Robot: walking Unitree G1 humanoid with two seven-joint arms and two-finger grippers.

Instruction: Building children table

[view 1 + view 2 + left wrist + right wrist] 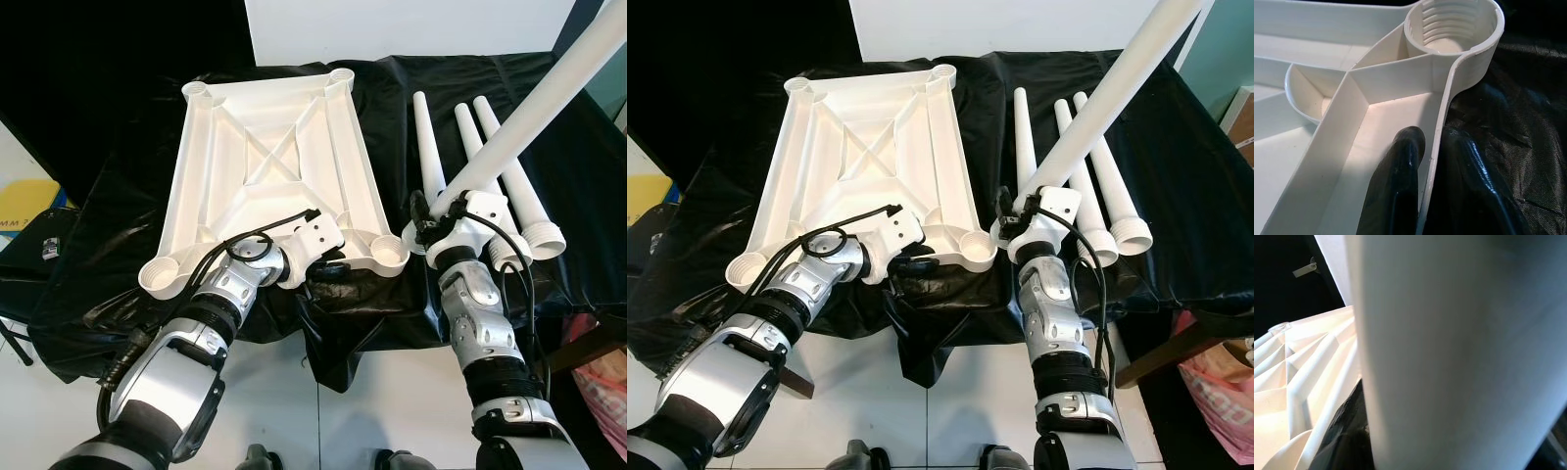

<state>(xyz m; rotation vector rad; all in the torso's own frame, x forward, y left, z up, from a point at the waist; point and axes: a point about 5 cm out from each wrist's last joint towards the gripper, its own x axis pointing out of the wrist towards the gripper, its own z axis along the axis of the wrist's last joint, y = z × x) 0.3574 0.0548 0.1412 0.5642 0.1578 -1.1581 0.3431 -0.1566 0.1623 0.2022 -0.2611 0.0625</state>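
The white table top (pixel 265 147) lies upside down on the black cloth, ribs and threaded corner sockets facing up. My left gripper (pixel 333 262) is shut on its near rim, one finger (pixel 1400 171) inside the rim and the other outside, just short of the near-right socket (pixel 1452 24). My right gripper (pixel 429 220) is shut on a white table leg (pixel 549 93), held tilted up toward the far right. The leg's lower end hangs close beside the near-right socket (pixel 390 252). Three more legs (pixel 428 137) lie side by side on the cloth to the right.
The black cloth (pixel 118 196) drapes over the table's front edge well above the white tiled floor (pixel 333 421). A yellow item (pixel 24 211) sits at far left. A pink bag (pixel 1225 392) and a wooden table leg (pixel 1156 357) are at the right.
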